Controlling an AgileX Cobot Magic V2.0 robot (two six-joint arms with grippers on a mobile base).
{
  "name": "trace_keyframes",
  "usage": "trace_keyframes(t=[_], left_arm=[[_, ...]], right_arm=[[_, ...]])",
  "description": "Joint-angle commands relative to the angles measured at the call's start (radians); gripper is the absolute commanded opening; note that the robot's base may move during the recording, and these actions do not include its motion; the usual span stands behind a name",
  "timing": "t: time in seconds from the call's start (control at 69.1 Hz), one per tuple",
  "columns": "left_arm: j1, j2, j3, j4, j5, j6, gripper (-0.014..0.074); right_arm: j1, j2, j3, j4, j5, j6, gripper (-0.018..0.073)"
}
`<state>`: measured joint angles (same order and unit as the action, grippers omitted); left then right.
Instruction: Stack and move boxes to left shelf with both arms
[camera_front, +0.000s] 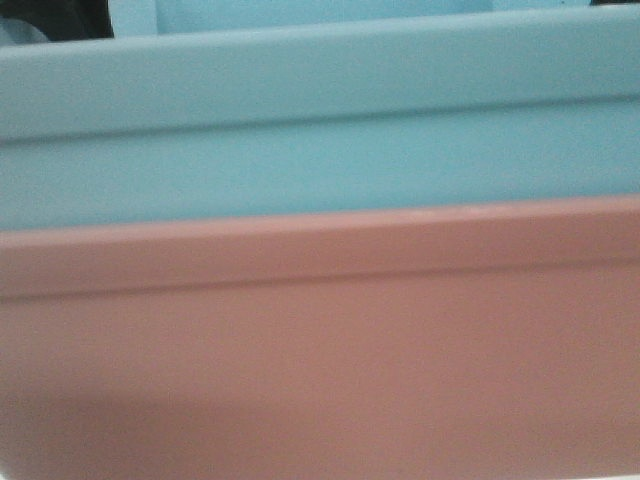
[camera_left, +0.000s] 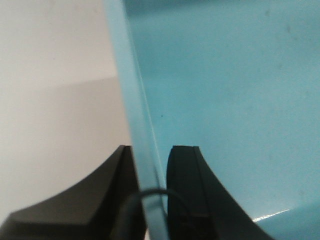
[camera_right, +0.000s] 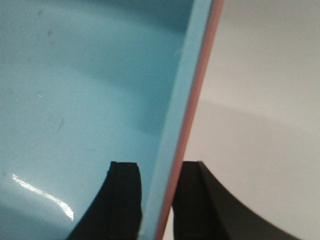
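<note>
1. Left gripper (camera_left: 152, 150): the jaws are closed narrow on a side wall of the light blue tub (camera_left: 225, 100). 1 finger sits inside the tub and 1 outside. No pink shows in this wrist view.
2. Right gripper (camera_right: 159, 165): the jaws are closed narrow on the opposite wall. A thin pink edge lies flat against the outer face of the blue wall, so this grip appears to pinch both walls.
3. Stack position: the light blue tub sits nested in the salmon-pink tub (camera_front: 320, 350), blue rim above pink rim. The stack lies between the 2 grippers, with its interior inboard of each. Both arms are equally engaged.
4. Coming move: judge it as a sideways carry toward your left, the left arm leading. Keep the span between the grippers constant.
5. Hidden: the left shelf is not in view. The front view is filled by tub walls. You cannot tell whether the stack is lifted or resting on the pale surface (camera_left: 50, 125) beside it.
</note>
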<state>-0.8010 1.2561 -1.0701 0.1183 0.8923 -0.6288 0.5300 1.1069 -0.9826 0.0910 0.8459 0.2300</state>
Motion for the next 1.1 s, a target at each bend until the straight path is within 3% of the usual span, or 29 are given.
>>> trace_keyframes(t=[0.0, 1.085], left_arm=[[-0.002, -0.049, -0.029, 0.078, -0.03, 0.024, -0.0003], [-0.002, -0.044, -0.029, 0.078, -0.03, 0.024, -0.0003]], right_arm=[[-0.006, -0.036, -0.03, -0.072, -0.032, -0.032, 0.0036], [-0.006, -0.032, -0.03, -0.072, -0.034, -0.032, 0.0036]])
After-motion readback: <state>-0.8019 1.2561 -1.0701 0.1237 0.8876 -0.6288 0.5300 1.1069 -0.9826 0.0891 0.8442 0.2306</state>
